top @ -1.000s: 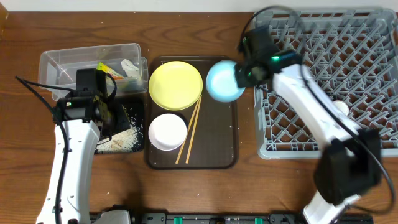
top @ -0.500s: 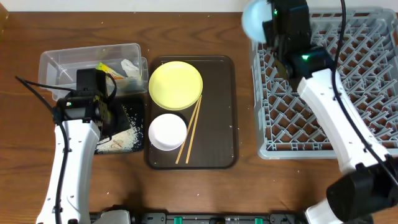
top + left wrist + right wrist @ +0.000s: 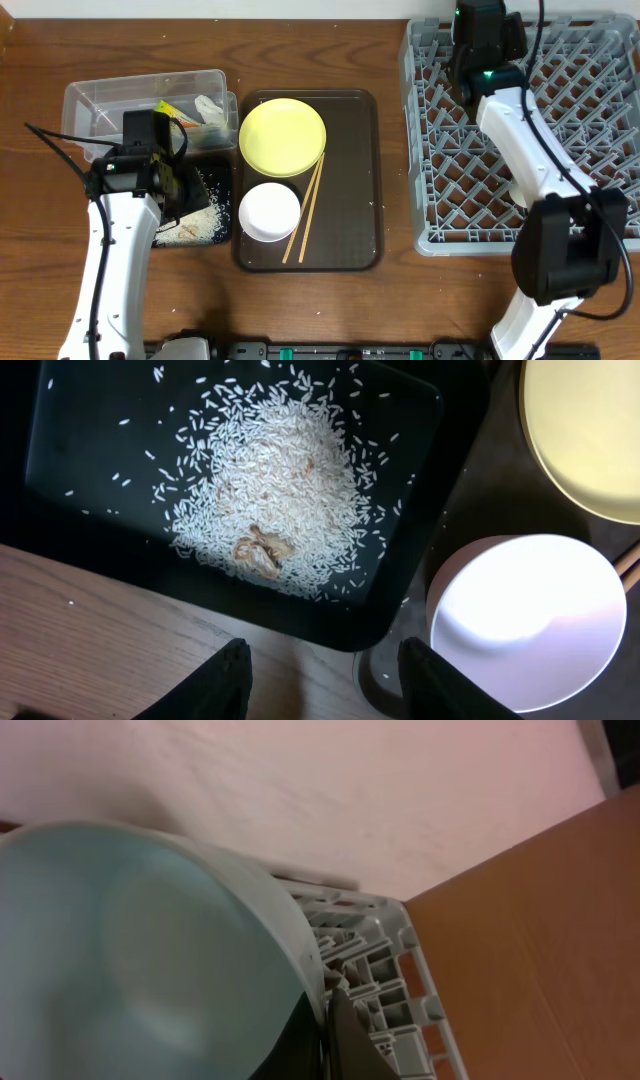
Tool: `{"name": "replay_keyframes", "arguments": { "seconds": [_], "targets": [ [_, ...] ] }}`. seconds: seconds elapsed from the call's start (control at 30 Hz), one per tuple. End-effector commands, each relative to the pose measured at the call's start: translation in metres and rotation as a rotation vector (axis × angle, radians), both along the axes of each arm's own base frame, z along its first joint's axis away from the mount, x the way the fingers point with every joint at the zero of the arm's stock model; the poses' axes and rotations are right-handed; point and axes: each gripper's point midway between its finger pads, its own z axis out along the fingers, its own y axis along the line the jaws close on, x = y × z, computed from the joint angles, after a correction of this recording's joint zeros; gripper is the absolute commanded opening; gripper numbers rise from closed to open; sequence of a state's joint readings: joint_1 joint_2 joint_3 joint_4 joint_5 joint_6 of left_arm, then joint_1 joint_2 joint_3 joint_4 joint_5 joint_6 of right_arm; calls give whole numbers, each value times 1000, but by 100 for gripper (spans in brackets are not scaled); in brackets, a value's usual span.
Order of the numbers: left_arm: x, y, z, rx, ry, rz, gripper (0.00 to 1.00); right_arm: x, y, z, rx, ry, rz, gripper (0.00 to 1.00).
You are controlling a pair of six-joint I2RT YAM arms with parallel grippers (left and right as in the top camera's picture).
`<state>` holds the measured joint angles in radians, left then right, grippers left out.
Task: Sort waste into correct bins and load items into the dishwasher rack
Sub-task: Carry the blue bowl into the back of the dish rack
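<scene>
My right gripper (image 3: 478, 30) is at the far left corner of the grey dishwasher rack (image 3: 560, 150). In the right wrist view it (image 3: 326, 1020) is shut on the rim of the light blue bowl (image 3: 140, 960), with the rack's corner (image 3: 372, 952) just behind. The bowl is hidden in the overhead view. My left gripper (image 3: 165, 185) is open and empty over the near edge of the black tray (image 3: 80, 520) holding rice (image 3: 280, 480). The yellow plate (image 3: 282, 137), white bowl (image 3: 269, 211) and chopsticks (image 3: 305, 212) lie on the brown serving tray (image 3: 350, 200). The cup is partly visible in the rack.
The clear tub (image 3: 100, 100) at the back left holds the green-yellow wrapper (image 3: 170, 108) and the white paper scrap (image 3: 208, 106). A small brown scrap (image 3: 258, 553) lies in the rice. The white bowl (image 3: 525, 620) sits right of my left fingers.
My right arm has carried the blue bowl from above the serving tray up and right to the rack's far left corner. The left arm has not moved.
</scene>
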<state>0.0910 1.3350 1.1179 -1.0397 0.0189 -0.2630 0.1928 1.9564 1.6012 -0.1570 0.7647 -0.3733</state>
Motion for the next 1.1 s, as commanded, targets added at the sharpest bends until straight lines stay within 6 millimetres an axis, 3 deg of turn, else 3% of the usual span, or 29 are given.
{"name": "replay_keyframes", "arguments": {
  "seconds": [0.0,0.6,1.07],
  "targets": [
    [-1,2,1,6,-6,15,50,4,-5,-10,-29,9,-26,1],
    [-1,2,1,6,-6,15,50,20,19,-53,-39,38,7,1],
    [-1,2,1,6,-6,14,50,10,52,-74,-43,115,57,1]
  ]
}}
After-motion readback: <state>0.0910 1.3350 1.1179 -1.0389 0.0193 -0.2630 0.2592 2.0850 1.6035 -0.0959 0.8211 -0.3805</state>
